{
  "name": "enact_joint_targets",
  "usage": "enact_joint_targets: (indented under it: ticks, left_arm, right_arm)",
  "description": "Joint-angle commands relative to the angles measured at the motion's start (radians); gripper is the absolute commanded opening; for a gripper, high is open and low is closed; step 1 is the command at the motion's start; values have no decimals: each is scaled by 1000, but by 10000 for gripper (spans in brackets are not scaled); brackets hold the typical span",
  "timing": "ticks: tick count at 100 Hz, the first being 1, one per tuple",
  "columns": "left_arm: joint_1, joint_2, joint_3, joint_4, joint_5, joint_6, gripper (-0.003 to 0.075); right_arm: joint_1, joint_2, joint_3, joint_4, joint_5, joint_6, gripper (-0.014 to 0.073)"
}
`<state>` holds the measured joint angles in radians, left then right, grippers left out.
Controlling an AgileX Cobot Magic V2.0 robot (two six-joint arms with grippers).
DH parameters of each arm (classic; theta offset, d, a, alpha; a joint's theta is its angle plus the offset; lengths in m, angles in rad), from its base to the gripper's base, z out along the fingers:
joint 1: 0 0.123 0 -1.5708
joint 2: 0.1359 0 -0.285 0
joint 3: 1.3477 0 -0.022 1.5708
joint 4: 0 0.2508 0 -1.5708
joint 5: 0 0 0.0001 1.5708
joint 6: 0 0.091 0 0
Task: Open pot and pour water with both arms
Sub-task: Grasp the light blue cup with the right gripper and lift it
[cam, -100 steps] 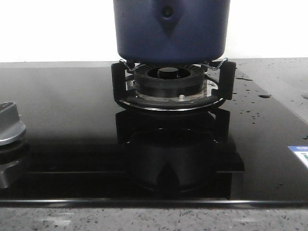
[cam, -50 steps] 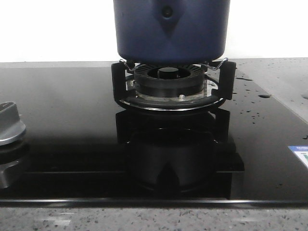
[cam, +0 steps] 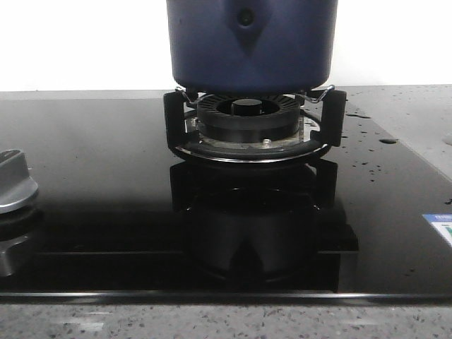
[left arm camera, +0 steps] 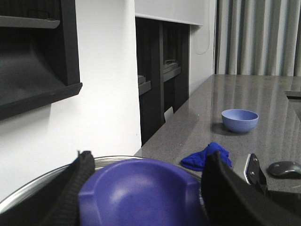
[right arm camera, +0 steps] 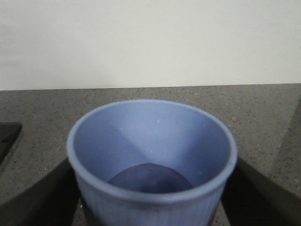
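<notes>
The dark navy-blue pot (cam: 251,42) stands on the black burner ring (cam: 247,116) at the middle back of the hob; its top is cut off in the front view. In the left wrist view my left gripper (left arm camera: 146,190) has its black fingers (left arm camera: 70,193) pressed against both sides of the purple lid knob (left arm camera: 141,193), above the lid's metal rim (left arm camera: 37,186). In the right wrist view my right gripper (right arm camera: 151,202) is shut on a light blue ribbed cup (right arm camera: 150,141), which stays upright with its mouth open. Neither gripper shows in the front view.
The black glass hob (cam: 106,198) carries a grey control knob (cam: 13,180) at the left and water drops (cam: 367,148) at the right. On the grey counter lie a blue bowl (left arm camera: 240,120), a blue cloth (left arm camera: 202,157) and a dark mouse (left arm camera: 284,168).
</notes>
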<state>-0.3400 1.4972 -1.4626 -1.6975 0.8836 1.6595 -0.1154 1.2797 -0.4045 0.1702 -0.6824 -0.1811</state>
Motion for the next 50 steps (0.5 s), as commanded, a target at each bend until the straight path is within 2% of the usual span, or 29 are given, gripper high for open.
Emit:
enact_joint_targets:
  ticks: [1, 9, 18, 31, 50]
  left_arm:
    - [9, -47, -37, -62, 16, -25, 185]
    - [35, -47, -35, -38, 18, -94, 187]
    - [74, -48, -29, -11, 45, -147, 189]
    - [130, -65, -26, 6, 103, -149, 189]
    - [168, -108, -25, 52, 104, -150, 189]
  right_arm:
    - [-6, -16, -28, -19, -56, -10, 269]
    - [-6, -28, -28, -38, -47, -10, 218]
    - [-2, -77, -28, -100, -43, -10, 216]
    - [16, -175, -68, -157, 40, -10, 216]
    - [83, -275, -214, -264, 168, -10, 216]
